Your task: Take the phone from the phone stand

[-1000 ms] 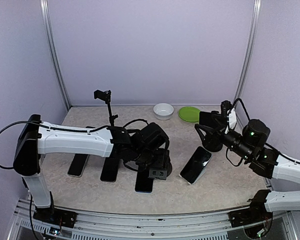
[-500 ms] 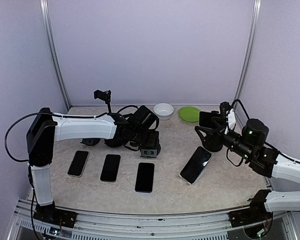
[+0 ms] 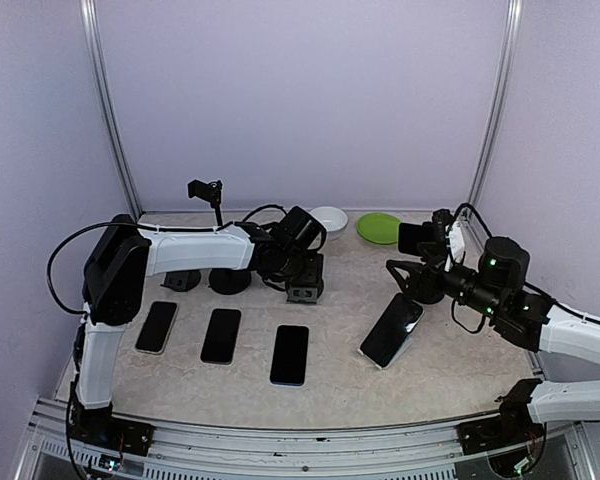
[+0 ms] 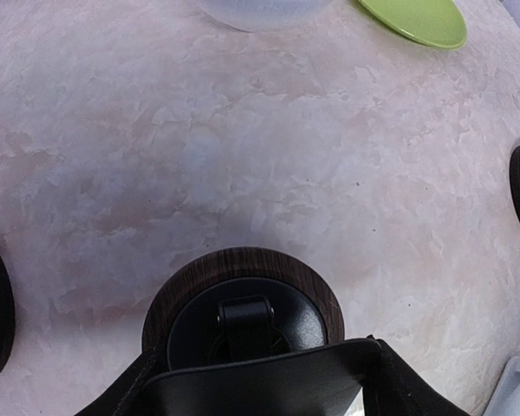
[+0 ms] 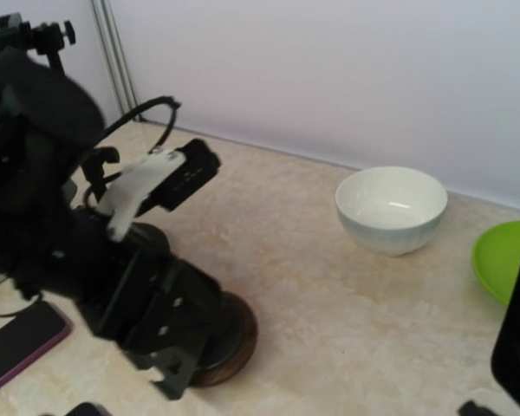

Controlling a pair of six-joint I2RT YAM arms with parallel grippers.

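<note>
My left gripper [image 3: 305,288] hangs low, holding a round wood-rimmed phone stand [image 4: 243,264] at mid table. Its fingers are spread on either side of the stand's black plate [image 4: 260,377], and no phone is in them. The right wrist view shows this gripper [image 5: 156,347] above the stand [image 5: 238,334]. A black phone [image 3: 290,354] lies flat in front of it. Two more phones [image 3: 221,335] [image 3: 157,326] lie flat to the left. Another phone [image 3: 392,330] sits tilted at the right. My right gripper [image 3: 398,270] is open and empty beside a black stand [image 3: 425,288].
A white bowl [image 3: 327,221] and a green plate [image 3: 379,228] sit at the back. A small tripod clamp [image 3: 212,200] stands at the back left. Two empty round stands [image 3: 183,281] [image 3: 229,281] sit behind the flat phones.
My left gripper has left the black phone flat on the table and carried the wood-rimmed stand back. My right gripper has shifted slightly.
</note>
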